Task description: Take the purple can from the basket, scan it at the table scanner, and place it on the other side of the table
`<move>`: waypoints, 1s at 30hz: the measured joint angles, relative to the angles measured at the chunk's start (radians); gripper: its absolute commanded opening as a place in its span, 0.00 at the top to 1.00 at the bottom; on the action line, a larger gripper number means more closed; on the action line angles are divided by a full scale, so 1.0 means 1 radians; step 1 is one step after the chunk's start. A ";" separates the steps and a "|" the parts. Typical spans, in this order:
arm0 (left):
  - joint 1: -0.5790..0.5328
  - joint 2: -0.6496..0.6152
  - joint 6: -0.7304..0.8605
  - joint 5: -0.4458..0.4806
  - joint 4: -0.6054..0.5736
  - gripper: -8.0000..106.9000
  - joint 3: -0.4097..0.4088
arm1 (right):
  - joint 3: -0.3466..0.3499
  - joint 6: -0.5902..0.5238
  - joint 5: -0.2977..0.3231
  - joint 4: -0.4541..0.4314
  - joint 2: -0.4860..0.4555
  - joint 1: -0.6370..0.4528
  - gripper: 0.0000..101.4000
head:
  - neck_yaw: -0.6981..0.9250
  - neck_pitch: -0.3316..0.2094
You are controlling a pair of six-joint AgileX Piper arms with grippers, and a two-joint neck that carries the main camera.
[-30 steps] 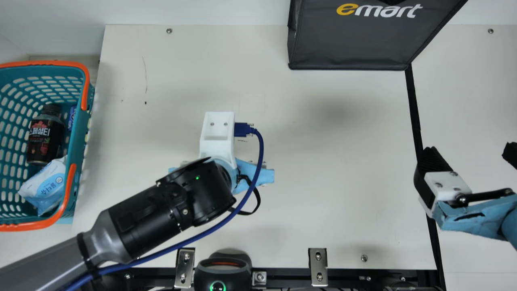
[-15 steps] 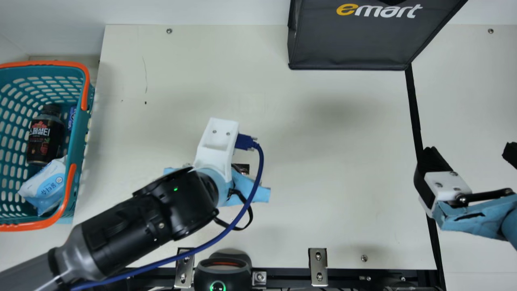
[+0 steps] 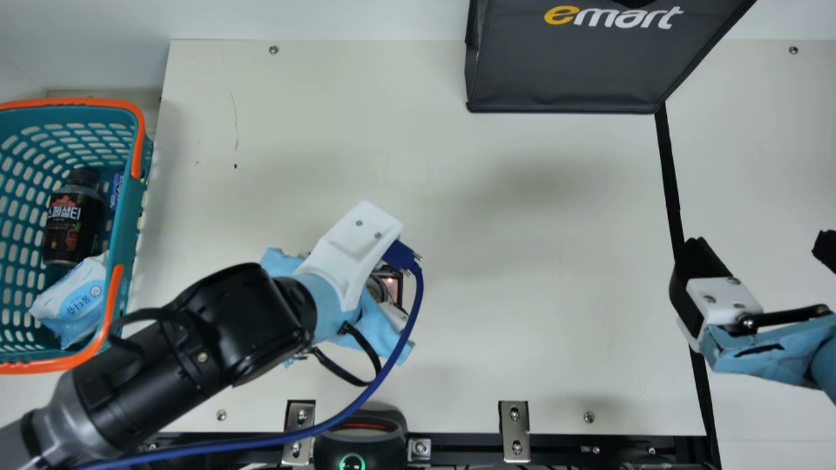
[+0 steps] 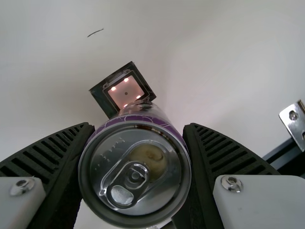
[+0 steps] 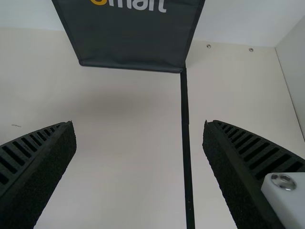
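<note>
At nine o'clock, the basket [image 3: 125,228] holds a bottle [image 3: 73,222] and pack [image 3: 75,300]. The left end effector [image 3: 375,320] grips the can [image 4: 136,171]; the right end effector [image 3: 762,251] gapes wide.

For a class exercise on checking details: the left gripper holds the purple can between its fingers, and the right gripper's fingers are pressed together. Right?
Not quite: the right wrist view shows the right gripper open, its fingers wide apart. The left gripper does hold the purple can between its fingers.
</note>
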 measured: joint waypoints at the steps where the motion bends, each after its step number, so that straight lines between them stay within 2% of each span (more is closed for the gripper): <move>1: 0.005 -0.003 0.031 -0.002 -0.014 1.00 0.003 | 0.000 0.000 0.000 0.000 0.000 0.000 0.06 | 0.002 -0.002; 10: 0.071 -0.010 0.365 0.000 -0.133 1.00 0.013 | 0.000 0.000 0.000 0.000 0.000 0.000 0.06 | 0.002 0.000; 19: 0.123 -0.007 0.660 0.059 -0.223 1.00 -0.016 | 0.000 0.000 0.000 0.000 0.000 0.000 0.06 | 0.000 -0.002; 30: 0.159 -0.014 0.865 0.145 -0.250 1.00 -0.091 | 0.000 0.000 0.000 0.000 0.000 0.000 0.06 | 0.002 -0.002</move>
